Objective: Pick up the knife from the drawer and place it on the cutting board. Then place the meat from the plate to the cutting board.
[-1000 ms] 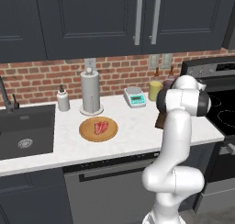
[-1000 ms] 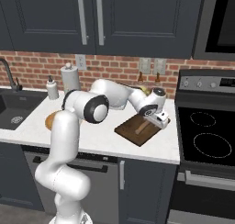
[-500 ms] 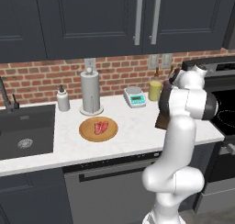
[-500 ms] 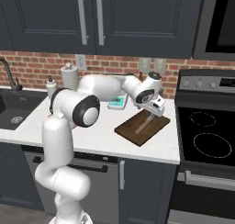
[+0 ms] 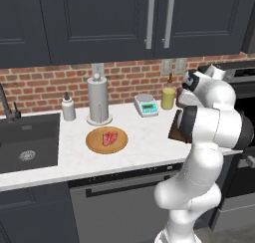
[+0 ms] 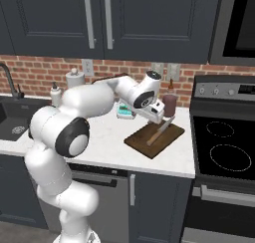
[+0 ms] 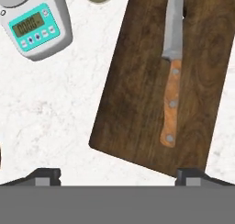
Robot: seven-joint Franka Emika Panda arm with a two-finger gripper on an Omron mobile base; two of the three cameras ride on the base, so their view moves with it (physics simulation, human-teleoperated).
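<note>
The knife [image 7: 171, 103], grey blade and orange-brown handle, lies flat on the dark cutting board [image 7: 133, 103], free of any grip. My gripper [image 7: 118, 176] hangs open above the board's near edge, with nothing between its fingertips [image 7: 46, 175]. From the right base the gripper [image 6: 158, 115] hovers over the back left corner of the cutting board [image 6: 149, 143], and the knife [image 6: 162, 132] rests on it. The meat [image 5: 110, 138] sits on the round tan plate [image 5: 94, 145], to the left of the arm. The drawer is out of view.
A teal kitchen scale [image 7: 34, 28] stands just behind the board, with a jar [image 5: 168, 97] beside it. A paper towel holder [image 5: 98, 100] and soap bottle [image 5: 68, 107] line the wall. The sink [image 5: 27, 147] is at the left and the stove [image 6: 226, 147] at the right.
My gripper has lifted off the board's right end and drawn back toward the left, its jaws opening a little wider. The knife stays lying on the board.
</note>
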